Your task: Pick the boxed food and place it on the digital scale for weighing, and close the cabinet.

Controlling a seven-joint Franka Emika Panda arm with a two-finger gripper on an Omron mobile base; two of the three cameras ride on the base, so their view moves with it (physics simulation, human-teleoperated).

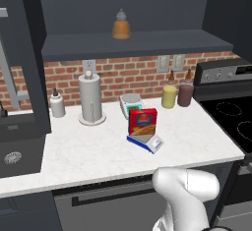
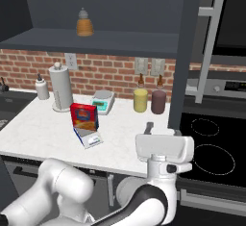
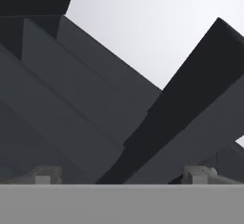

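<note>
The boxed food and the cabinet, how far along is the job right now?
Done: the boxed food stands on the digital scale on the counter. In hand: nothing; the gripper is open, facing dark cabinet panels. Left: the cabinet is open, its door edge-on with the silver handle sticking out, so it needs closing.

Red boxed food (image 2: 84, 116) upright on the blue digital scale (image 2: 88, 137), centre-left on the white counter (image 2: 43, 129). At two o'clock, cabinet (image 2: 188, 52) door open, silver handle (image 2: 207, 47) facing out. At eleven o'clock, amber bottle (image 2: 84, 24) on the shelf (image 2: 96, 40).
</note>
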